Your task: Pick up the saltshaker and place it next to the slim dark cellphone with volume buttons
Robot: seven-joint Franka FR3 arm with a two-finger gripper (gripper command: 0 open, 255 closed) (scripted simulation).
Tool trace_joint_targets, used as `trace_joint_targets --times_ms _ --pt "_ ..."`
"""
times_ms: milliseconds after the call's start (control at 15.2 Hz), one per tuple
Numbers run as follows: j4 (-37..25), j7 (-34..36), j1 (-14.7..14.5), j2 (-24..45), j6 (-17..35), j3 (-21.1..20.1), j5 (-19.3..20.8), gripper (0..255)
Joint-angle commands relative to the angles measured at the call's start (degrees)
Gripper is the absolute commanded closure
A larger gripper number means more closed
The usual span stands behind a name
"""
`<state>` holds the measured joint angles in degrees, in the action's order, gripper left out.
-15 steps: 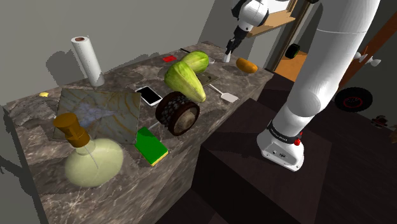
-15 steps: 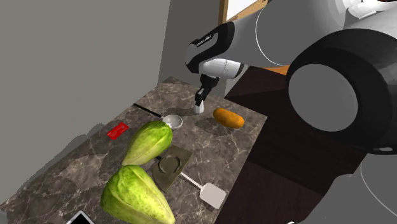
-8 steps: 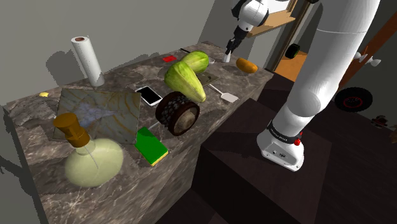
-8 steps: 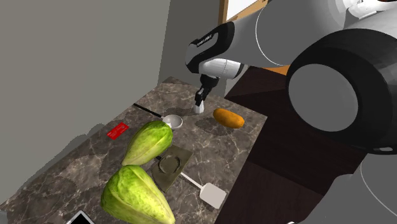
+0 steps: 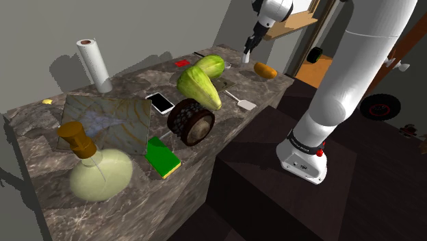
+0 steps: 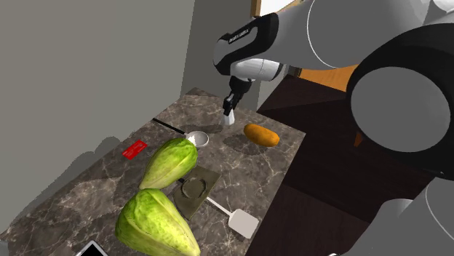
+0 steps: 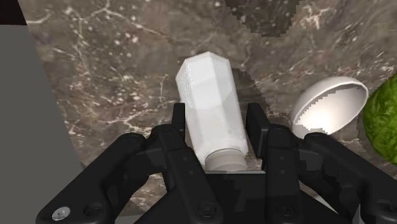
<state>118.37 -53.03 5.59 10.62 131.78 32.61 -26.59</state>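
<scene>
Saltshaker, white, clasped between black jaws, over dark marbled counter

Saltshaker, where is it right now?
The white saltshaker is clasped in the gripper, over the counter's far end near the second exterior view's top, between the ladle and the orange oval.

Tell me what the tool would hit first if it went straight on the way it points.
Probably the bare dark marbled countertop, just beyond the white faceted saltshaker clasped in the tool; depth is unclear.
</scene>
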Motion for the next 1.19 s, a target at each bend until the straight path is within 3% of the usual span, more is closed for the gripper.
trace_joint_targets --times_ms 0,1122 --pt "-0.74 1.05 -0.22 -0.76 -1.19 0.23 1.04 255" --pt "-7.49 7.63 -1.05 -6.67 -11.68 1.35 7.89 255"
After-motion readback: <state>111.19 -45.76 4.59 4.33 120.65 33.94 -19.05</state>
